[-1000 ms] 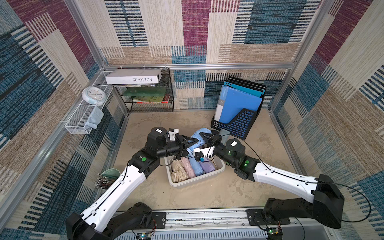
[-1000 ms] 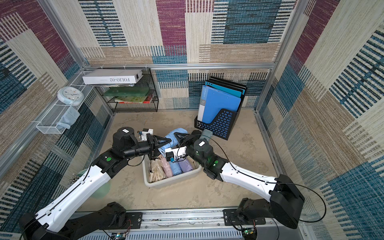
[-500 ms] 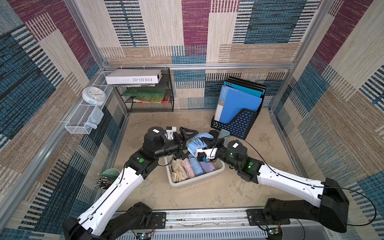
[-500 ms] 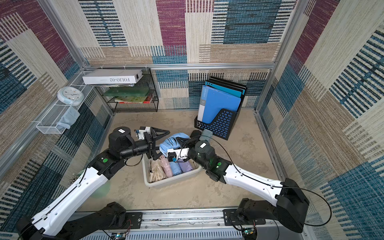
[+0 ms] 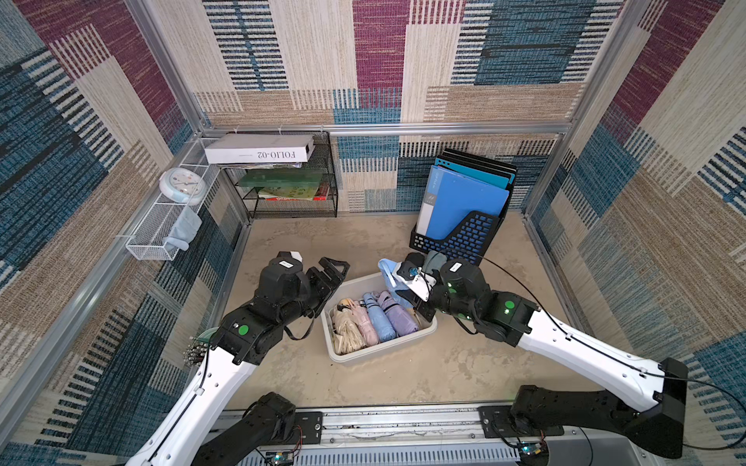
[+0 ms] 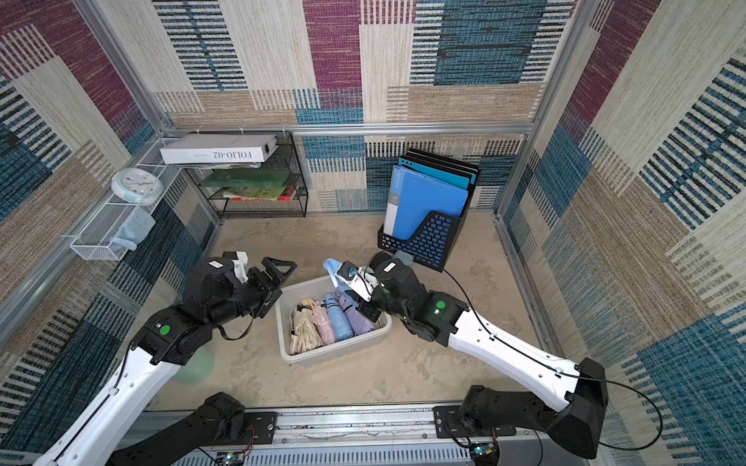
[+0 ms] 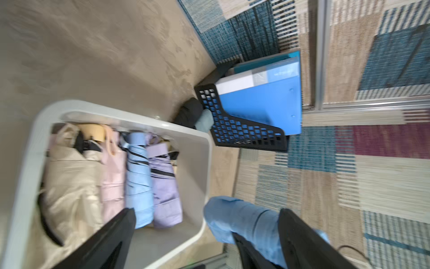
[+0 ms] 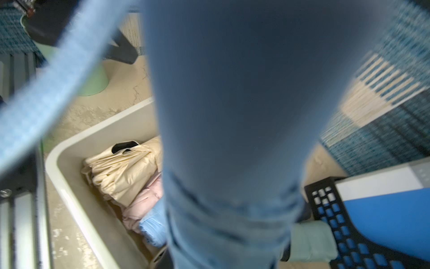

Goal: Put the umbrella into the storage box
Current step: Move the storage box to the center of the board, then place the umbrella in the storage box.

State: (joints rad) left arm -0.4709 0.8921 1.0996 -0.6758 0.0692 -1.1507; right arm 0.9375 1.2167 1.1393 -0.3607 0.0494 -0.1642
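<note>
white box (image 5: 260,148), "FOLIO-02" upside down

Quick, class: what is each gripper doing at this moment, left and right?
Left gripper: open, holding nothing.
Right gripper: shut on the blue umbrella.

Even bright light; blurred wrist views

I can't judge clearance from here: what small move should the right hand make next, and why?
Probably lower the right hand, shut on the blue umbrella, toward the bare strip in the box beside the purple umbrella. The left hand is open and clear of it.
</note>
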